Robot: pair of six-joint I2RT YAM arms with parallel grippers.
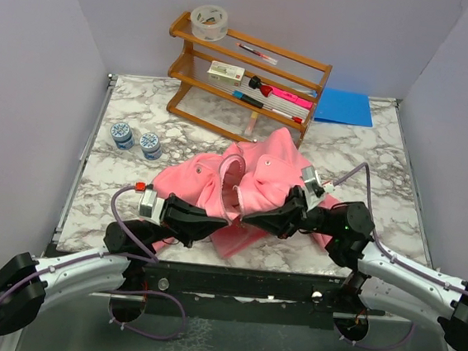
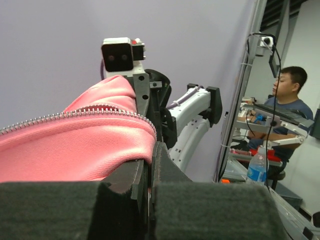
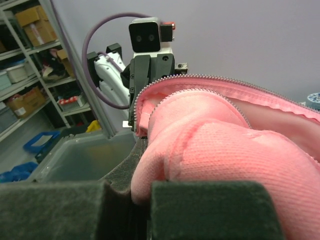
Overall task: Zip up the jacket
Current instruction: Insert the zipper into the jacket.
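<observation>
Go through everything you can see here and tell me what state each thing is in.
jacket: unzipped, crumpled
left gripper: shut on jacket
right gripper: shut on jacket
two jars: upright, lids on
tape roll: lying flat atop rack

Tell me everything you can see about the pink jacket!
The jacket is small, pink and fluffy-looking, like fleece, with a paler pink inside. It lies crumpled on the marble table, in front of the wooden rack. It is not zipped: silver zipper teeth run along its loose edges. The left gripper and the right gripper are both shut on its near edge, pinching the fabric close together.
</observation>
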